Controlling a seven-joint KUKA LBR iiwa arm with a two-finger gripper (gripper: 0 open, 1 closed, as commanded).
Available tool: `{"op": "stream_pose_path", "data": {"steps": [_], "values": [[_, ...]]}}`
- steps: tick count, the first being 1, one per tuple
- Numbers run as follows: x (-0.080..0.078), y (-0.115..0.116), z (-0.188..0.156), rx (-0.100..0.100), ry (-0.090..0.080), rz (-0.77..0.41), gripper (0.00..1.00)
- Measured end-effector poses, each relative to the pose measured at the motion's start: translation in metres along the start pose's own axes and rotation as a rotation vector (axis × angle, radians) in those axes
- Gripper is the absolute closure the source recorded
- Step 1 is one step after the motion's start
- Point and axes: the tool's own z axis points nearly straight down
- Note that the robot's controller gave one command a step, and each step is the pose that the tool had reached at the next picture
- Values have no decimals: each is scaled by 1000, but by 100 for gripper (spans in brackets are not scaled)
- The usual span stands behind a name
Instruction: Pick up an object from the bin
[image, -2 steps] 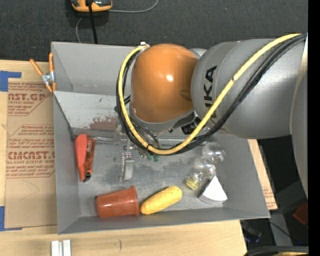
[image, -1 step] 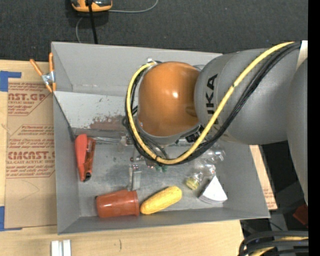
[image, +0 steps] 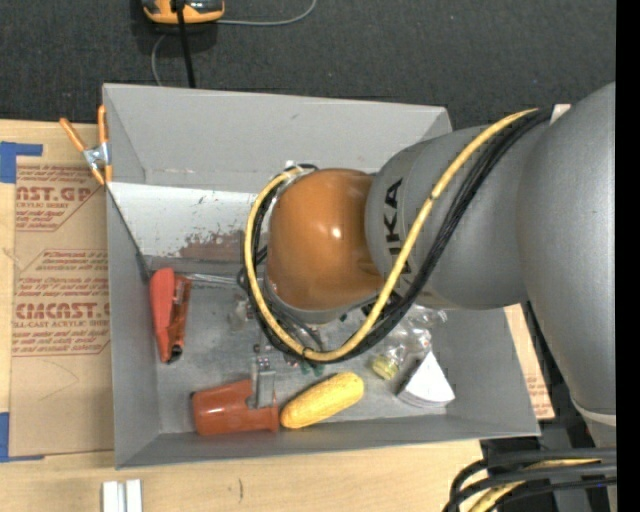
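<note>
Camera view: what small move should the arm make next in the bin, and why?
Probably a small shift toward the view's left, then down onto the red cylinder. The gripper stands at that cylinder's right end, close beside the yellow corn cob, so a grasp there might catch both. The orange clamp and the white wedge lie farther off.

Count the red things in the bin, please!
2. One red tool lies by the bin's left wall; one red tube lies along the lower wall, beside the yellow corn. The arm covers the middle, so more may be hidden.
</note>
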Motion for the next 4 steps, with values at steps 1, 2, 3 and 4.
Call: {"op": "stream_pose_path", "data": {"steps": [1, 2, 3, 4], "values": [[-1, 23, 34, -1, 0, -19, 0], [10, 28, 94, -6, -5, -185, 100], [9, 27, 97, -5, -11, -184, 0], [9, 26, 97, -4, -11, -183, 0]]}}
